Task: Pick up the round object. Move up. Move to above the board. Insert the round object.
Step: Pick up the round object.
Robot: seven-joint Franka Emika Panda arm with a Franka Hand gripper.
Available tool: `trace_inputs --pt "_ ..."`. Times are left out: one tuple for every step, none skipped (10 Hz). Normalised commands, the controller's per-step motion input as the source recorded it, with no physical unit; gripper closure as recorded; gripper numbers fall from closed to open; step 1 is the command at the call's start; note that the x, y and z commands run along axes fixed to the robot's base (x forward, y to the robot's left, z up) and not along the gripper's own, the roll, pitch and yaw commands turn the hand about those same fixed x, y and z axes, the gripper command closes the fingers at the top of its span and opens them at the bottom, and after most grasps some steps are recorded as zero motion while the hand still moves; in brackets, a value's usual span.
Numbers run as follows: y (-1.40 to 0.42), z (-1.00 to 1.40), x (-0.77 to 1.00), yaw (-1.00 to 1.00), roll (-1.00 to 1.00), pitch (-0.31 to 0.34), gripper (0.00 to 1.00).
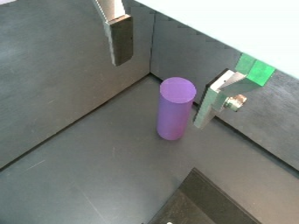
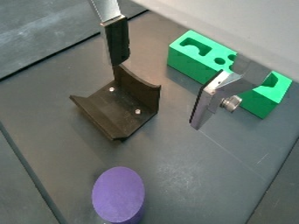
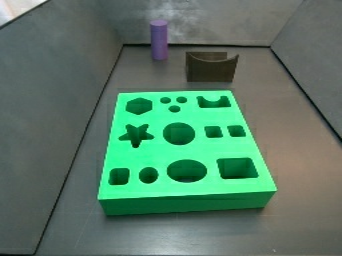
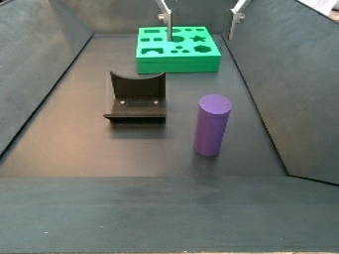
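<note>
Pincer [image 1: 163, 59] hung open above the round object [image 1: 174, 108], touching nothing. Peg upright on floor; dark notched block [image 4: 135, 97] beside it, board [image 4: 179, 49] well beyond.

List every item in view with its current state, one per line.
Round object: upright on the floor, free, not grasped.
Board: flat on the floor, all visible holes empty.
Dark grey notched block: resting on the floor between peg and board.
Tool: open, above the round object, fingers apart, holding nothing.
</note>
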Motion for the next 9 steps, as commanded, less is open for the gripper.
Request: trace_inputs --pt "0.01 -0.02 0.0 0.0 -0.03 -0.027 0.0" --pt "0.1 -0.06 -0.03 0.0 -0.02 0.0 0.0" --pt "0.37 -0.1 -0.07 0.01 -0.06 -0.024 0.0" --pt "0.47 -0.19 -0.09 0.08 -0.05 -0.087 0.0" --pt "0.53 -0.31 -0.09 0.14 -0.03 -0.16 0.0" --pt "0.44 -0.41 0.0 0.16 -0.01 -0.187 0.0" --pt "0.25 -0.43 -0.12 0.05 0.0 -0.203 0.0" --pt "0.19 -0.34 -0.11 0.03 0.0 -0.156 0.0" --pt "0.0 -0.06 0.0 0.0 0.0 0.0 0.0"
